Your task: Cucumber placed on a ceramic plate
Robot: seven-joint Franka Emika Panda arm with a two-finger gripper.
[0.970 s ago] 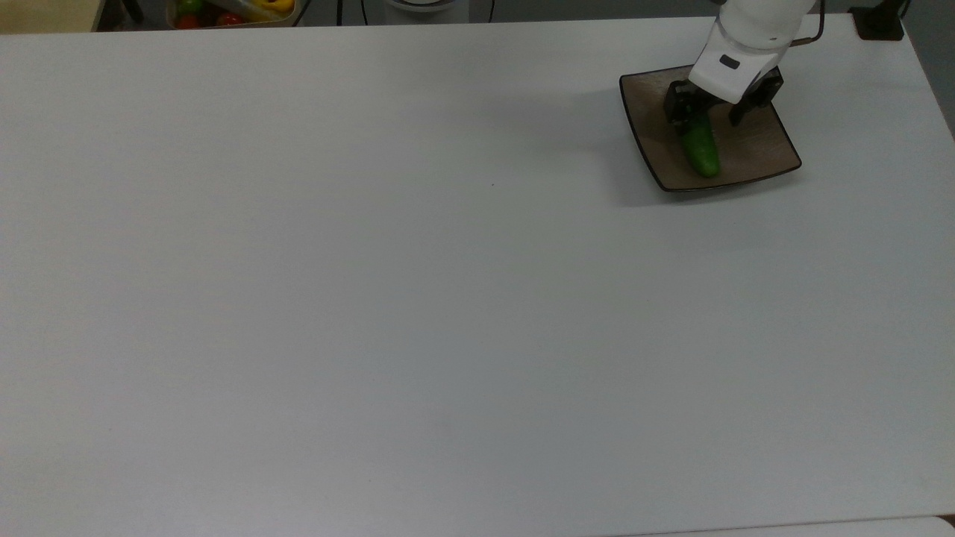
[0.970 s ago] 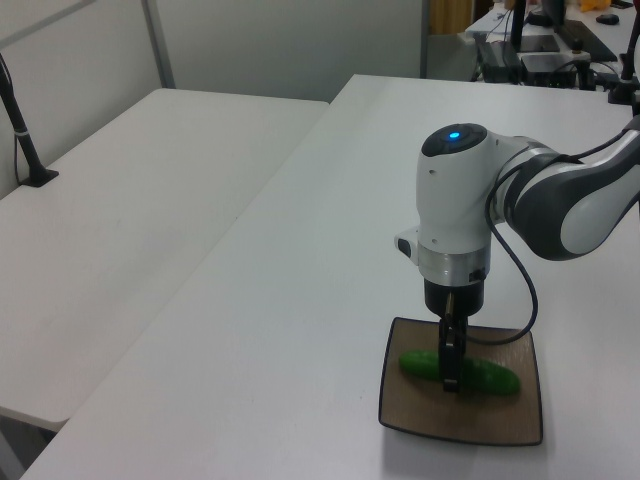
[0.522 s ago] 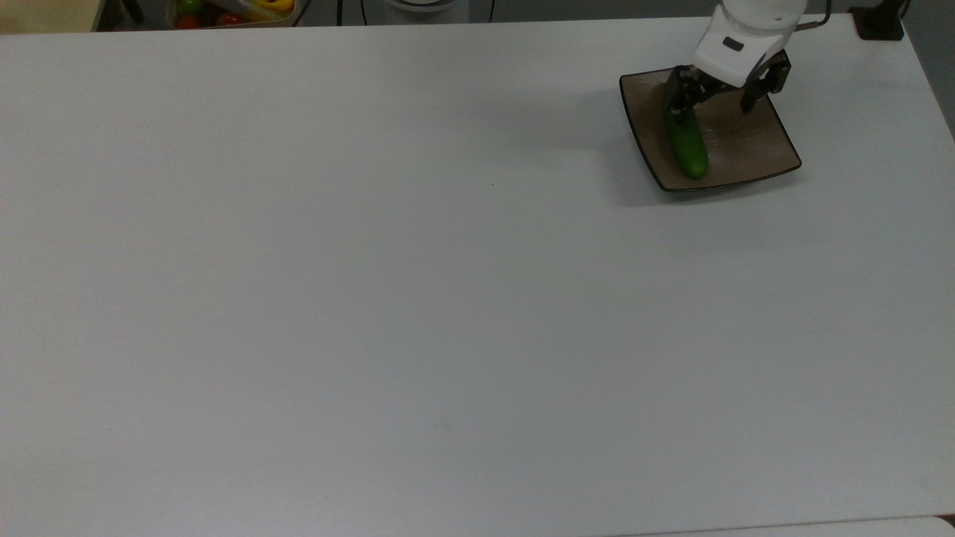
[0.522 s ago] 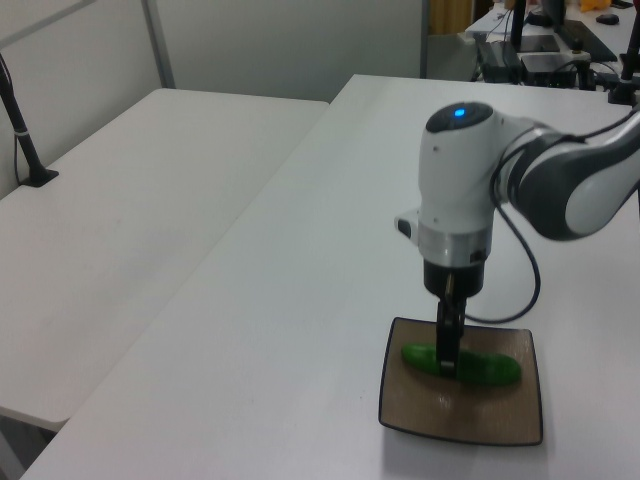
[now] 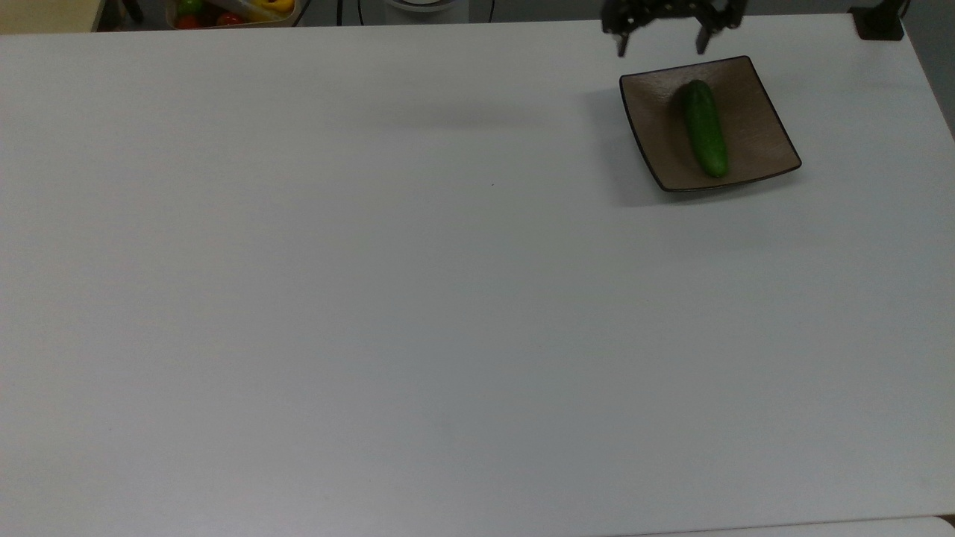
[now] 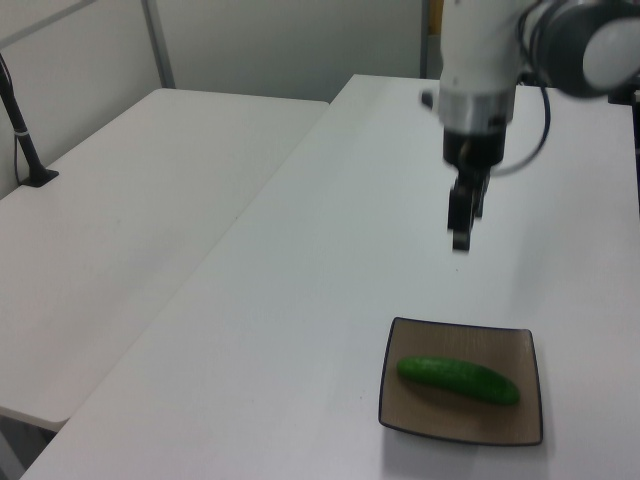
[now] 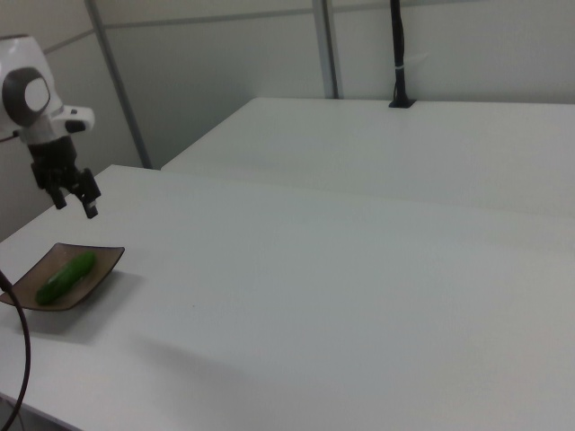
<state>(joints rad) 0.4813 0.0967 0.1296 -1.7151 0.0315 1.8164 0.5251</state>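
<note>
The dark-green cucumber [image 5: 705, 128] lies flat on the square brown ceramic plate [image 5: 755, 127], lengthwise down its middle, at the top view's far right. It shows again as the cucumber [image 6: 458, 379] on the plate [image 6: 500, 422] in the left view, and as the cucumber [image 7: 66, 277] on the plate [image 7: 101, 258] in the right view. My gripper [image 5: 661, 45] hangs open well above the table, beyond the plate's far edge, with nothing between its fingers. The left view has the gripper [image 6: 461, 232] high over the plate, and the right view has the gripper [image 7: 76, 205] up above it.
A bin of coloured vegetables [image 5: 231, 10] sits past the table's top-left edge in the top view. A black clamp base [image 5: 880, 22] stands at the top-right corner. A second white table [image 6: 130, 200] adjoins on the left view's left. A cable [image 7: 20, 359] hangs near the plate.
The gripper has let go of the cucumber, lifted high off the plate and drawn back toward the top view's top edge. The cucumber rolled slightly and now rests free on the plate.
</note>
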